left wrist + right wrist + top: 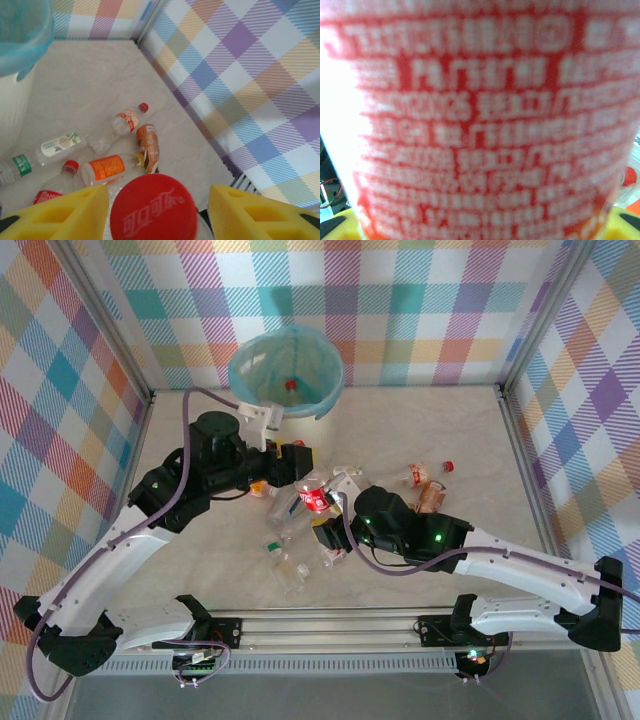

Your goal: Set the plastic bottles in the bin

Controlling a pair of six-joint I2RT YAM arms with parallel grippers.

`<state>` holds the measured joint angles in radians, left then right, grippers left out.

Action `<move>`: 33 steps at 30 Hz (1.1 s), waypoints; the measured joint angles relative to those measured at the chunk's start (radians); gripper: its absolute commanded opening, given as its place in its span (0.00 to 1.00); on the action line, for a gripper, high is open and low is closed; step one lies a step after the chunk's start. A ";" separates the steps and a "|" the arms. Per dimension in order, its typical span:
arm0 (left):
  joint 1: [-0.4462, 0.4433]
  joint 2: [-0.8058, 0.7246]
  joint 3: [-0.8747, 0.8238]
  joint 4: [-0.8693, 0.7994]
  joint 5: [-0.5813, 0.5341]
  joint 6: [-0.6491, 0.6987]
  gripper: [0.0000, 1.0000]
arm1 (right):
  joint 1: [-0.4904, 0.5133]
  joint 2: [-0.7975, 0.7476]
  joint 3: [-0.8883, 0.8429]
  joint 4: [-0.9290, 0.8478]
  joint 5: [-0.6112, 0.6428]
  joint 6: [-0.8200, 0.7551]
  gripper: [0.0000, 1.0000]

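Note:
A clear plastic bottle with a red label (316,498) and a red cap (152,210) is between both arms at the table's middle. My left gripper (157,216) is closing on it just below the cap, its yellow fingers (60,215) on either side. My right gripper (480,231) is shut on its body, and the blurred red label (480,125) covers most of the right wrist view. The bin (240,375), cream-white with a teal liner, stands at the back with a red-capped bottle (291,386) inside. More bottles (285,542) lie loose on the table.
Loose bottles lie to the right (425,485) and near the front (290,575). The left wrist view shows a red-capped one (122,122), a crushed orange one (149,145) and an orange-labelled one (102,167). Checked walls close in the table on three sides.

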<state>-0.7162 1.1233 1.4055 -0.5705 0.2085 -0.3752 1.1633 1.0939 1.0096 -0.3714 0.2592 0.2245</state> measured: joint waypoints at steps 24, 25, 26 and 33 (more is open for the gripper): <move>0.002 -0.166 -0.044 -0.031 -0.211 -0.025 0.00 | -0.002 0.043 0.026 0.103 -0.055 -0.033 0.93; 0.002 -0.175 -0.044 -0.031 -0.230 -0.024 0.00 | -0.002 0.060 0.044 0.106 -0.054 -0.047 0.93; 0.002 -0.181 -0.043 -0.034 -0.246 -0.024 0.00 | -0.002 0.073 0.058 0.108 -0.054 -0.056 0.93; 0.002 -0.177 0.045 -0.085 -0.343 0.002 0.00 | -0.002 0.130 0.179 0.131 -0.052 -0.123 0.98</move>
<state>-0.7143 0.9459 1.4506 -0.6556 -0.1345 -0.3733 1.1614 1.2243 1.1881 -0.2405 0.2073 0.1017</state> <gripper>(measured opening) 0.307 0.964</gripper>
